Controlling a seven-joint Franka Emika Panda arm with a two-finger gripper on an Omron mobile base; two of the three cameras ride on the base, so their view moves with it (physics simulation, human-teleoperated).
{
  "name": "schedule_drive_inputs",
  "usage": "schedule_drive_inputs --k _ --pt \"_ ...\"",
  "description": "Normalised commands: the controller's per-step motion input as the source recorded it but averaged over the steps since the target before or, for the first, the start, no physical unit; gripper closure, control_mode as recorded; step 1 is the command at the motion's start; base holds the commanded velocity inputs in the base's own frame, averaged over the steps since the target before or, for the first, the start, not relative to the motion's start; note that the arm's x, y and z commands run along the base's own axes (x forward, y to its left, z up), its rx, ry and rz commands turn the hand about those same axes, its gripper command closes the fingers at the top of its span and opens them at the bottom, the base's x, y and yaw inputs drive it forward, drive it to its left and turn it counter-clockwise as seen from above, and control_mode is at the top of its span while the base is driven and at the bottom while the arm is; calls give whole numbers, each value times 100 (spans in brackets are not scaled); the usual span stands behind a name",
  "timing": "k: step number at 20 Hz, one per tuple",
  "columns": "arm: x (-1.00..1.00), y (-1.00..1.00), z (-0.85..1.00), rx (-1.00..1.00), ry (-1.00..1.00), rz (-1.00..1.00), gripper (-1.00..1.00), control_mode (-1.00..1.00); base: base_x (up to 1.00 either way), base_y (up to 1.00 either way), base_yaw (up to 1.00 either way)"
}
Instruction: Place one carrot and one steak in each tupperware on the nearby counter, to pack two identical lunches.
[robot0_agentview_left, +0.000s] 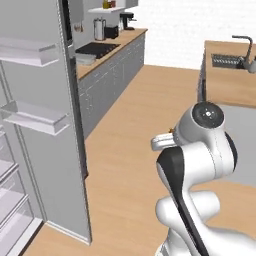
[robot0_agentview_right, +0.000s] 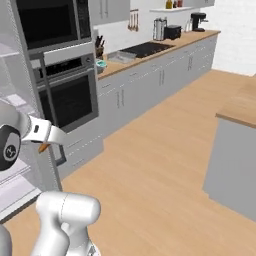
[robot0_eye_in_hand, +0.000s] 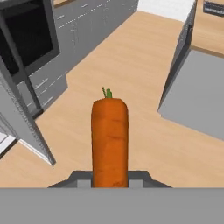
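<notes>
I see the carrot (robot0_eye_in_hand: 110, 140) pinched in my gripper (robot0_eye_in_hand: 110, 181), jaws closed tight on its lower end, green stub pointing away from the hand. It hangs in the air over the wood floor (robot0_eye_in_hand: 131, 57), well clear of any surface. In the right base view an orange tip (robot0_agentview_right: 44, 147) pokes out under the hand, in front of the oven (robot0_agentview_right: 67, 95). The counter (robot0_agentview_right: 165, 47) runs along the far wall with a kettle (robot0_agentview_right: 159, 29) on it. No writing or labels I can read.

Wood-look counter (robot0_agentview_right: 150, 57), black cooktop (robot0_agentview_right: 146, 48), kettle (robot0_agentview_right: 159, 29), toaster (robot0_agentview_right: 173, 32)
</notes>
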Motion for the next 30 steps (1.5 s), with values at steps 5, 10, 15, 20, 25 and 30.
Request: schedule_drive_inputs --k 5,10,15,20,25,30 --pt "0 0 0 0 0 0 100 100 100 -75 0" --pt "0 0 0 0 0 0 100 100 100 -19 15" --pt "0 0 0 0 0 0 100 100 100 0 29" --pt "0 0 0 0 0 0 100 100 100 -10 22" --pt "0 0 0 0 0 0 100 100 100 -43 11" --pt "0 0 0 0 0 0 100 100 100 -36 9"
